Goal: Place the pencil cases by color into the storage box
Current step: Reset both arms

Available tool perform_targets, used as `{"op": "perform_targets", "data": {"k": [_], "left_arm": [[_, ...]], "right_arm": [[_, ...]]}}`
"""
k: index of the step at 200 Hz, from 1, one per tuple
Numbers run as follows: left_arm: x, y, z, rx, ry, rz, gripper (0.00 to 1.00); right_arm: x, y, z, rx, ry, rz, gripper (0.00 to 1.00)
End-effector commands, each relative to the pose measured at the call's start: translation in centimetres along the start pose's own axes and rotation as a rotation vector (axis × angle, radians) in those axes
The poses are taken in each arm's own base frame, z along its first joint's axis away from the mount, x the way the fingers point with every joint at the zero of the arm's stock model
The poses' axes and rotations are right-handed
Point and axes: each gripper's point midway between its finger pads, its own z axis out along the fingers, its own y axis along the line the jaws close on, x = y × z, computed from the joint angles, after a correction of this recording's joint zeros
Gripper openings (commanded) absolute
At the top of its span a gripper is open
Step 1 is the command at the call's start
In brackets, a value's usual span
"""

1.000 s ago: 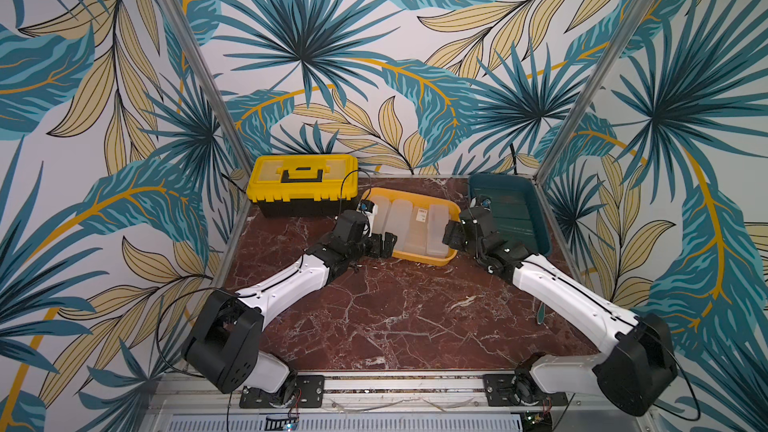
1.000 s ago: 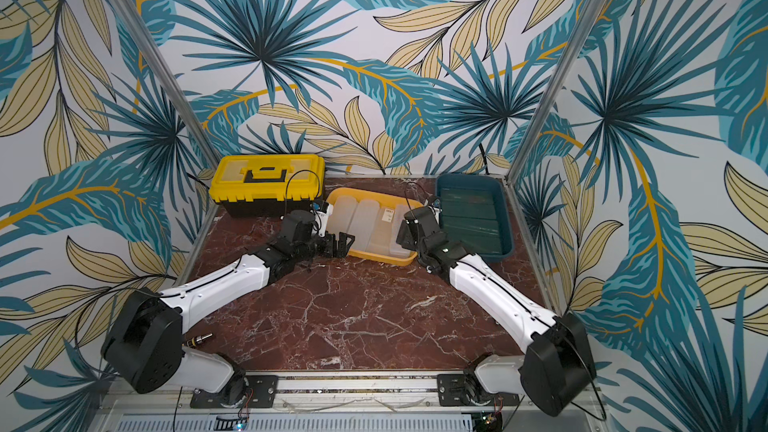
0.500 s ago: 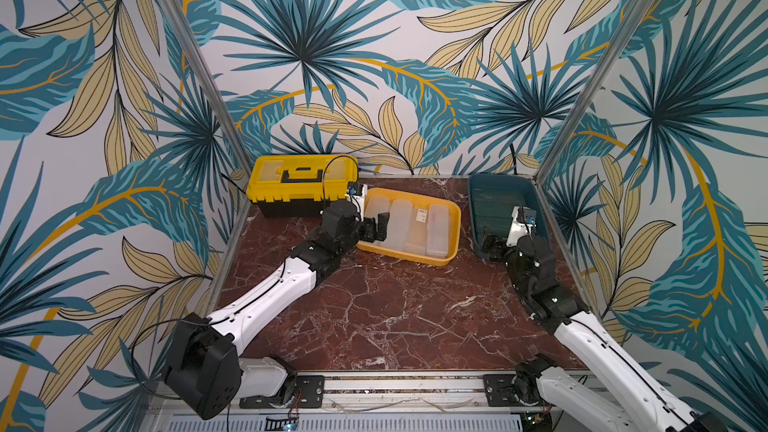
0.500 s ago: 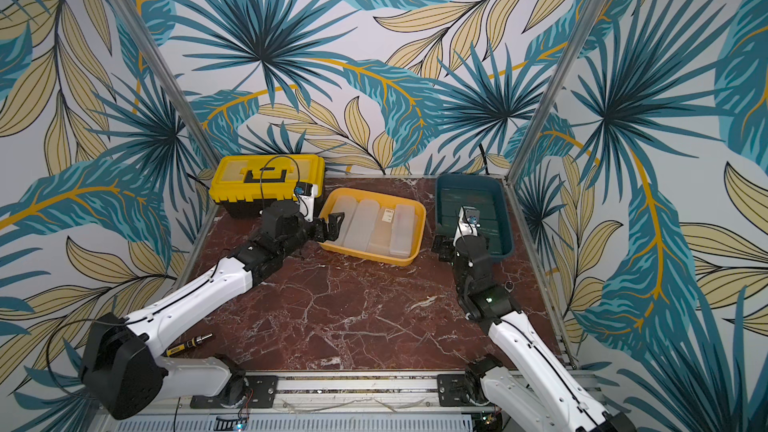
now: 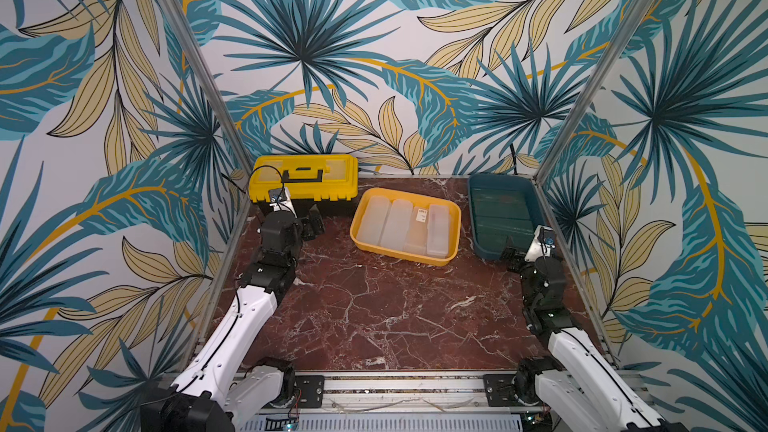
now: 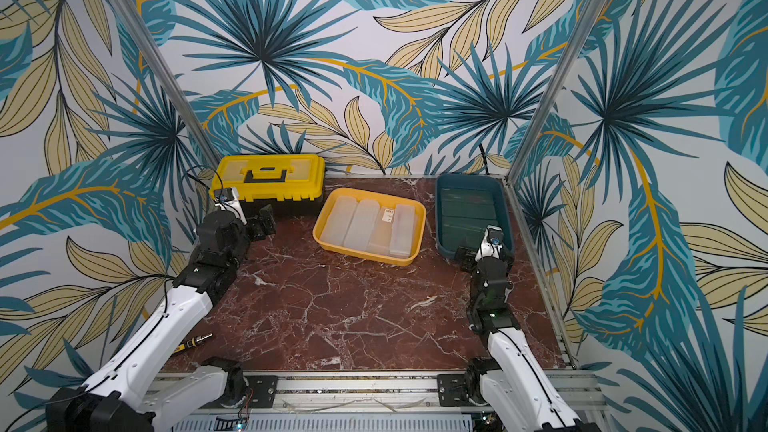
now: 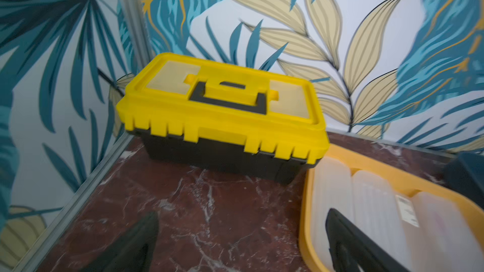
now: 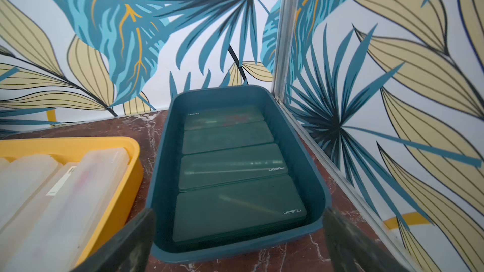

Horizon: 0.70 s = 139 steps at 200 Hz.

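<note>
Flat dark green plastic pencil cases (image 8: 230,168) fill the teal plastic tray (image 8: 162,168) at the far right corner of the bench (image 5: 374,305), just ahead of the empty, wide-spread right fingers (image 8: 123,247). Frosted white cases (image 5: 395,226) lie in the yellow plastic tray (image 5: 415,258), near the left fingers (image 7: 131,247), likewise parted.

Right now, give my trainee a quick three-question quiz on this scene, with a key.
1. True or false: all the green cases lie in the blue tray.
2. How many white cases are in the yellow tray? A) two B) four C) six
3. What do the left gripper and the right gripper hold?

Key:
1. True.
2. B.
3. Nothing; both are open.
</note>
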Motion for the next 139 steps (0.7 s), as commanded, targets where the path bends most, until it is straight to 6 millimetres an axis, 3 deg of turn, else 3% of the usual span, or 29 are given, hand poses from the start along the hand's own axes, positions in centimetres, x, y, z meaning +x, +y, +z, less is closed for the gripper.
{"op": "perform_targets", "data": {"k": [1, 23, 53, 94, 139], "left_arm": [[3.5, 3.8, 1.7, -0.149, 0.080, 0.030, 1.00], [6.0, 5.7, 3.5, -0.195, 0.151, 0.018, 1.00], [7.7, 6.1, 5.4, -0.141, 0.184, -0.035, 1.00], [9.2, 5.0, 6.7, -0.048, 0.196, 0.043, 1.00], [10.0, 3.0, 6.3, 0.092, 0.151, 0.095, 0.99]], "right_arm": [[0.2, 0.5, 1.1, -0.063, -0.015, 0.074, 0.99], [1.2, 0.5, 2.2, -0.054, 0.020, 0.068, 0.99], [2.0, 0.2, 2.7, -0.038, 0.019, 0.064, 0.99], [3.3, 0.3, 3.6, -0.040, 0.024, 0.042, 0.99], [4.4, 0.9, 4.2, -0.068, 0.041, 0.028, 0.99]]}}
